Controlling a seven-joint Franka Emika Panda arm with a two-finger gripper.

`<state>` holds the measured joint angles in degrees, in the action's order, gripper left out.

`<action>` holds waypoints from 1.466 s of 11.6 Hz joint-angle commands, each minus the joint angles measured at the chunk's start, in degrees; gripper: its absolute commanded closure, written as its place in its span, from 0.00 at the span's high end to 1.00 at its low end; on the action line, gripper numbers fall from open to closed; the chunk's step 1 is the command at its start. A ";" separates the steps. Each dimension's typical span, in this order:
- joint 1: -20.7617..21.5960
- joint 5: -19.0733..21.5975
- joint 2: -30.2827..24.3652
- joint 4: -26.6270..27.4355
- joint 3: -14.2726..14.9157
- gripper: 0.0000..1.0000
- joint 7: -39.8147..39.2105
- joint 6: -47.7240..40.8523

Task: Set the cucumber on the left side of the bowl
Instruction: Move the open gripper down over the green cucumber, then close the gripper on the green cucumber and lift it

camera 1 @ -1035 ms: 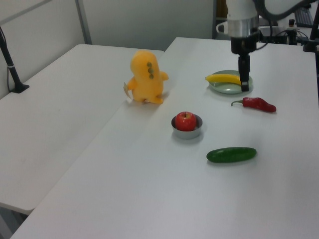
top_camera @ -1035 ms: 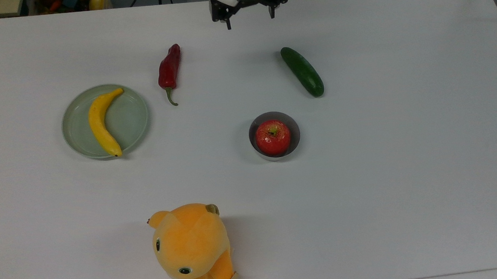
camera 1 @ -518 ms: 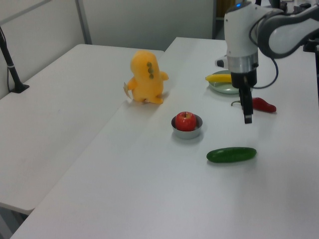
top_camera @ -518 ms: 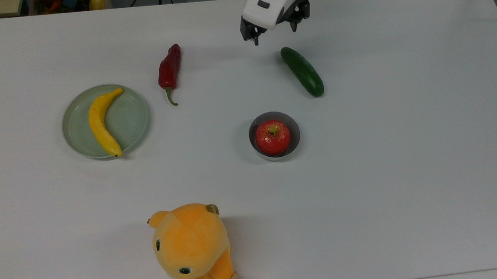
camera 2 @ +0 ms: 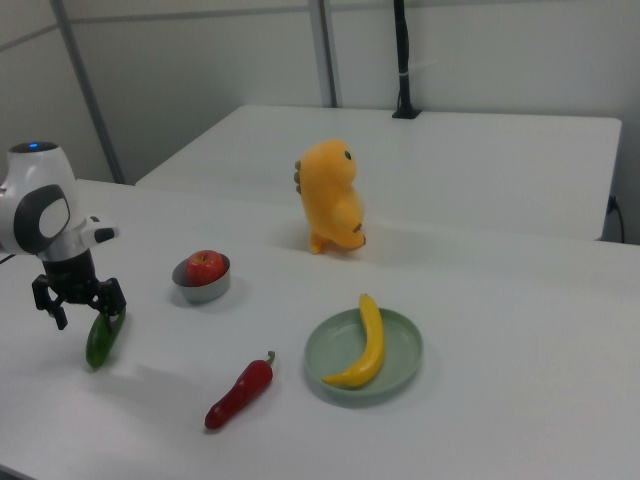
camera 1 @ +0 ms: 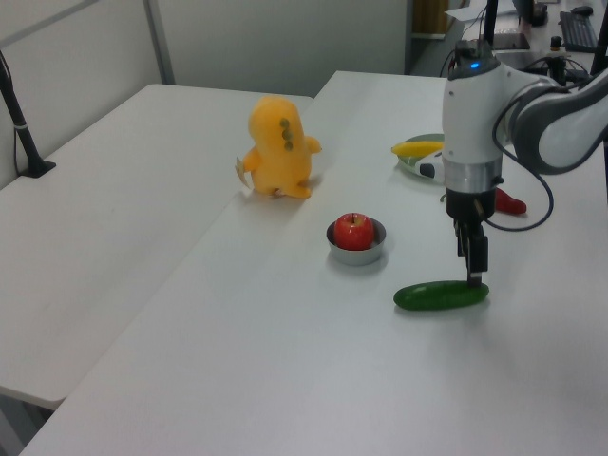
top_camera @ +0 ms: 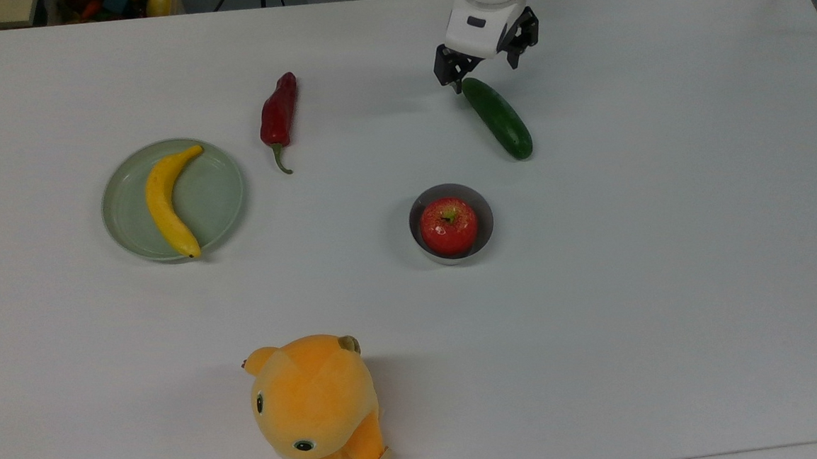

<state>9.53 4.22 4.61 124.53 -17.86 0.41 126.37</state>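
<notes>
The top view looks straight down on the bowl [top_camera: 451, 223]; the left and right views face it obliquely from opposite sides.

No readable text, labels or numbers

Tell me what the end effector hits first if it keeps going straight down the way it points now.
Most likely the cucumber: the open end effector points down over its end nearest the arm, one fingertip just above it. Exact depth is uncertain, so it might straddle it and reach the table.
</notes>
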 commanded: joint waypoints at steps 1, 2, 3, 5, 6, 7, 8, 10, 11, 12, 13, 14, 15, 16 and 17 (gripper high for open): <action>1.80 -2.54 3.02 1.59 -0.43 1.00 3.89 4.76; 1.81 -4.99 4.16 1.59 -0.43 1.00 5.64 7.38; 1.81 -7.10 5.48 1.68 -0.43 1.00 8.27 9.40; 1.89 -11.50 6.64 1.59 -0.43 0.89 11.36 10.04; 1.81 -11.60 6.64 1.51 -0.43 0.62 11.46 10.04; 1.81 -11.61 6.55 1.33 -0.43 0.37 11.72 10.04; 1.63 -11.61 6.46 1.16 -0.43 0.19 11.98 10.04; 1.11 -11.17 6.11 0.19 -0.43 0.06 12.07 10.13; 0.93 -10.73 6.20 -1.55 -0.43 0.06 12.16 9.87; 0.58 -10.55 6.28 -3.14 -0.43 0.06 12.16 10.04; 0.14 -10.46 6.55 -5.24 -0.43 0.06 12.25 10.04; -0.04 -9.59 7.42 -7.70 -0.43 0.06 12.25 10.13; -0.13 -8.37 9.95 -11.55 -0.34 0.07 12.42 10.13; -0.21 -8.09 12.15 -15.07 -0.08 0.07 13.56 10.13; -0.82 -8.09 14.52 -18.76 0.01 0.07 14.35 10.13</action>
<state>9.23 -4.67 12.91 114.09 -18.17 12.44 135.62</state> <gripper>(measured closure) 0.515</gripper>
